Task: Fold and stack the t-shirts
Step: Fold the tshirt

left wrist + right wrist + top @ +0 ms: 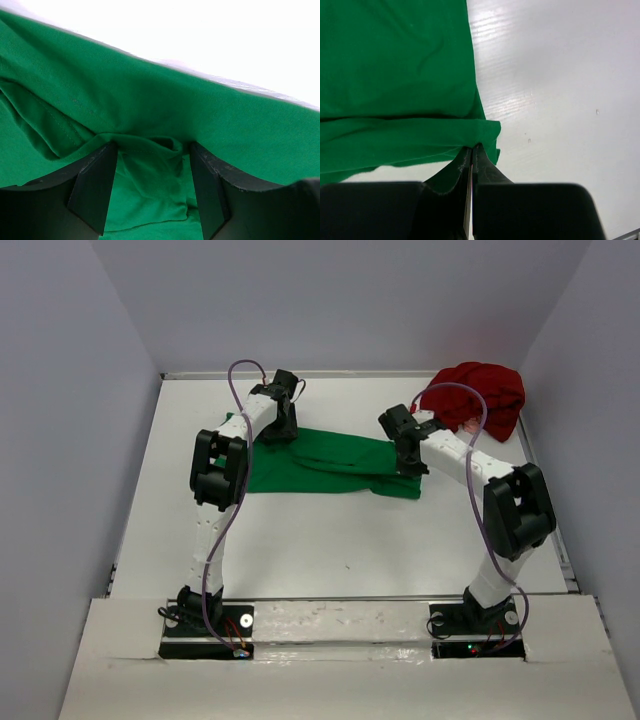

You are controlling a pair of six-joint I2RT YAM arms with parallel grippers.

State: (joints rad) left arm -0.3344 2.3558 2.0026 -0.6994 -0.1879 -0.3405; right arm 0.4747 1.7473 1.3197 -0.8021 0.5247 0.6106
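The green t-shirt lies spread across the middle of the table, partly folded along its length. My left gripper is down on its back left part. In the left wrist view that gripper is open, with a loose bunch of green cloth between the fingers. My right gripper is at the shirt's right end. In the right wrist view it is shut on a corner of the green cloth. The dark red t-shirt sits crumpled at the back right corner.
The white table is bordered by grey walls on the left, back and right. The red heap lies close behind my right arm, near the right wall. A white ledge with both arm bases runs along the near edge.
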